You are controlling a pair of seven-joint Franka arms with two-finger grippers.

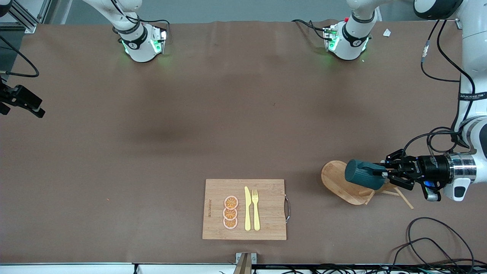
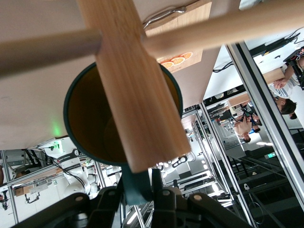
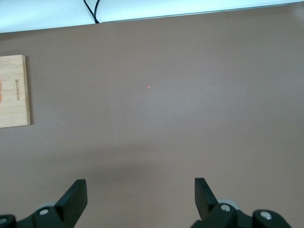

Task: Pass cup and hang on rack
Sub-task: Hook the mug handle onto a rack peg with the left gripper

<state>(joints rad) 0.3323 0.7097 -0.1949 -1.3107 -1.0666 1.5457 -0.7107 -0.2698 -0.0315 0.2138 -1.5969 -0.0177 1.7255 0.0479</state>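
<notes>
Two grippers, one busy. Left gripper is clamped tight on the cup by its small handle, cup lying on its side out ahead of the fingers, mouth facing back toward the wrist. It hangs directly over the rack. In the left wrist view the rack's central post crosses right in front of the cup mouth, with a peg running out sideways just above the rim. Can't tell if the handle is on a peg yet, or whether cup and wood touch.

Progress, as I judge it: handover looks done, cup is with the hanging arm at the rack. Left to do: get the handle over a peg, let go, back out.

Right gripper waits with fingers spread wide, nothing in them, over bare brown table.

Around: bamboo cutting board well away from the left gripper toward the table's middle, carrying orange slices, a yellow knife and fork. Loose cables lie on the table near the left arm. In the way: mainly the post and neighbouring pegs crowding the cup; a bump could tip the rack.
</notes>
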